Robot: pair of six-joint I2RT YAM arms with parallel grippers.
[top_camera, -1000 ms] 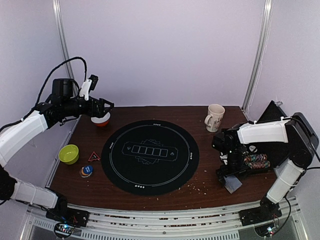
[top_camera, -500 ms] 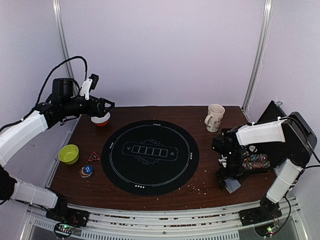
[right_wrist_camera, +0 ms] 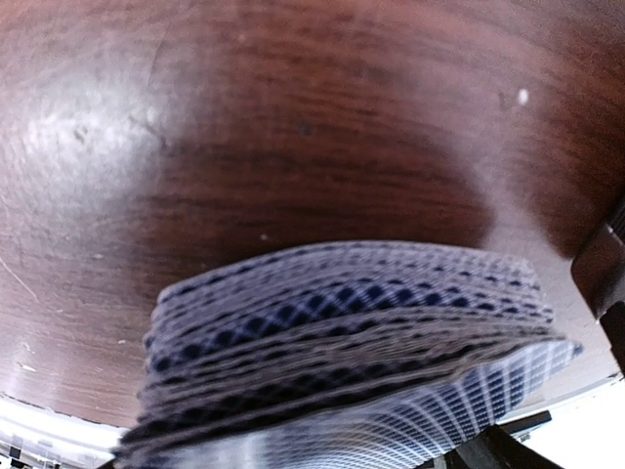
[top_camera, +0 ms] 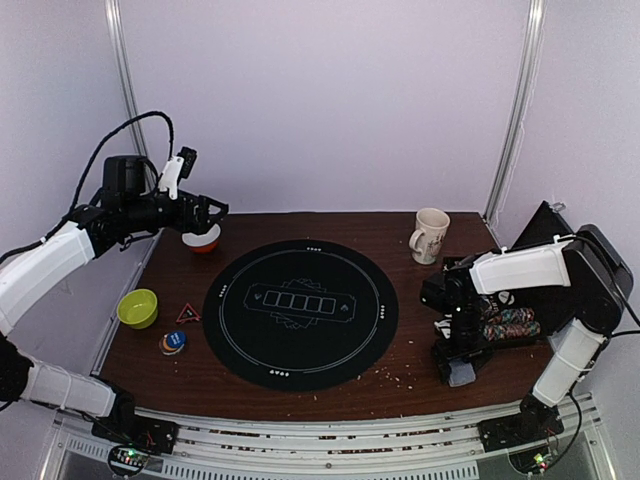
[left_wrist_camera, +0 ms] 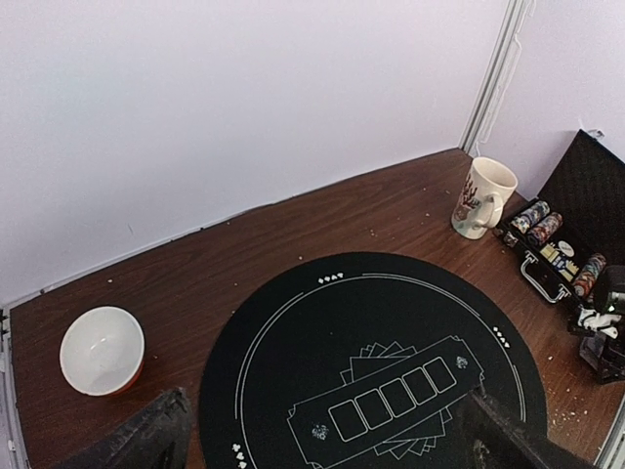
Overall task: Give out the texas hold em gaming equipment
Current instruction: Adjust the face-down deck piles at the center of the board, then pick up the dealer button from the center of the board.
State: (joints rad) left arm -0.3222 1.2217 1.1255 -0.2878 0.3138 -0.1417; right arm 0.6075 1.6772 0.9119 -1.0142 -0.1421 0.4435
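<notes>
**Overhead inspection: both arms over the table, right arm at the card deck**

The left gripper [top_camera: 214, 212] is held above the far left of the table [top_camera: 385, 228]. A white-and-orange bowl [top_camera: 203, 240] sits directly below its fingers. Nearer than those fingers and well apart from them lie a green bowl [top_camera: 138, 308], a red triangle piece [top_camera: 188, 314] and orange and blue discs [top_camera: 172, 342].

The right gripper [top_camera: 456, 362] points downward, its fingers at a grey-blue deck of cards [top_camera: 464, 374]; contact cannot be confirmed. Striped poker chips [top_camera: 512, 323] lie just right of those fingers. A mug [top_camera: 430, 235] stands beyond them. A round black mat [top_camera: 300, 312] lies between the two grippers.
</notes>
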